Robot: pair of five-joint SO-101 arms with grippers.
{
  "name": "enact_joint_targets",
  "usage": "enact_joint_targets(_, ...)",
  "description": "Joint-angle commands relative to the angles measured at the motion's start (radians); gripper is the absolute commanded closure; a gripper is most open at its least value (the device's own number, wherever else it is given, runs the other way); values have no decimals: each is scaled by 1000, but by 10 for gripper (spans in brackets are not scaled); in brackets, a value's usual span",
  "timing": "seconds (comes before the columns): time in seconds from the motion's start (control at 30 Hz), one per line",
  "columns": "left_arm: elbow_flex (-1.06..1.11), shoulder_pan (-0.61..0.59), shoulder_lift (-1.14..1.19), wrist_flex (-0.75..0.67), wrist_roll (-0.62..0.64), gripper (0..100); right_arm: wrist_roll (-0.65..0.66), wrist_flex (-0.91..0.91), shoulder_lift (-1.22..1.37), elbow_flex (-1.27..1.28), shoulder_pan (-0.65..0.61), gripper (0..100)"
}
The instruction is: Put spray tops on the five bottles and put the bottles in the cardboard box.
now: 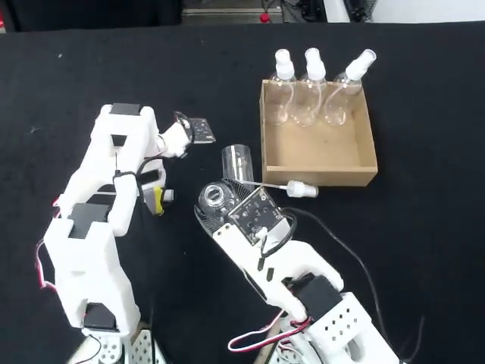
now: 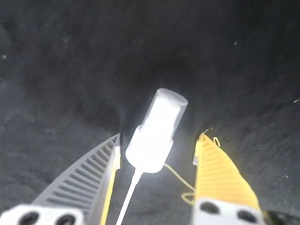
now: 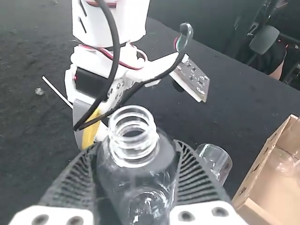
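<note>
**R clamped on bottle, L open round a spray top**

Table is under black cloth [image 1: 439, 227], matte & fuzzy. R gripper [image 3: 138, 146]: dark ribbed jaws tight on the shoulders of the clear, round held bottle [image 1: 215, 199], threaded neck bare.

L gripper [image 2: 159, 138]: one grey ribbed jaw, one yellow, apart w/ a white spray top [image 2: 157, 126] between. Grey tip nearly touches its collar, w/ a gap on the yellow side. The top rests on the cloth.

Far R stands the cardboard box [image 1: 318, 176], plain brown & squarish. Three capped bottles [image 1: 307, 106] lean on its far wall. A loose bottle [image 1: 237, 162], no top, lies just beside the box. A second spray top [image 1: 301, 189] w/ thin tube lies by the near wall.

L wrist view gives the jaw gap; R wrist view gives the neck threads.
</note>
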Motion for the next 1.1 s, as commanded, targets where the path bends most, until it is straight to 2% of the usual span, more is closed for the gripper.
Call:
enact_joint_targets(0.0,-44,30,-8,-12,38,752,-6,-6,-36,-10,-2,988)
enact_joint_targets(0.13,-42,31,-8,-8,40,770,-6,-6,-36,-10,-2,988)
enact_joint_targets(0.37,18,24,-8,-5,37,922,-6,-6,-36,-10,-2,988)
enact_joint_targets(0.53,56,-5,-20,-3,35,942,-6,-6,-36,-10,-2,988)
enact_joint_targets(0.77,-27,-199,-20,-2,44,938,-6,-6,-36,-10,-2,988)
enact_joint_targets(0.87,-36,-260,-12,-2,121,934,-6,-6,-36,-10,-2,988)
enact_joint_targets(0.97,-38,-286,-12,-3,180,855,-6,-6,-36,-10,-2,988)
enact_joint_targets(1.07,-31,-292,-11,-3,184,752,-6,-6,-36,-10,-2,988)
